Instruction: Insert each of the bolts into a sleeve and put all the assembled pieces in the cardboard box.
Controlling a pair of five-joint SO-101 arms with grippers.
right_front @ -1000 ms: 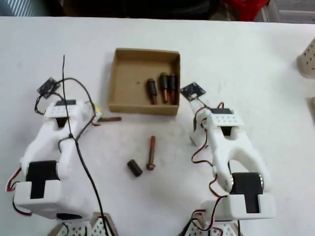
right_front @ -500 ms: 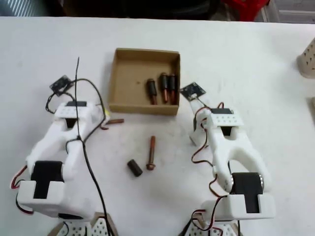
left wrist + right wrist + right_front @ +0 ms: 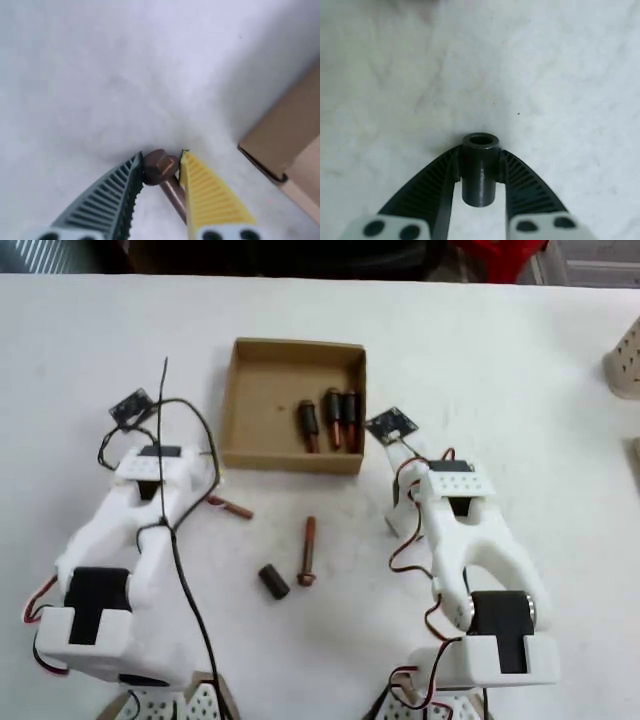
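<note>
Swung toward 4 o'clock over the last second with the held bolt, turning it from level to a slant, free end dipped toward 4 o'clock, near the cardboard box, off its 7 o'clock corner. Pinched that bolt at its head between the left fingers, closed tight on it above bare surface. Kept the right arm unmoved at 3 o'clock of the middle, right fingers clamped on the sides of a held sleeve, bore open and facing out past the tips. Left a loose bolt lying along 12-to-6 between the two arms, head at the 6 o'clock end, and a loose sleeve just beside that head at 9 o'clock. Showed three assembled pieces already in the box, toward its 3 o'clock wall.

Looked like the step of bringing bolt to sleeve for insertion, roughly midway through the task. Called for a meeting point in the gap at 12 o'clock of the loose parts rather than over them, to avoid knocking either. Needed the shank's free end set on the bore's axis before any push, both pieces on one line. Asked for a slow feed with both grips firm, to guard against pivoting in a head-only pinch on catching the sleeve's rim.
</note>
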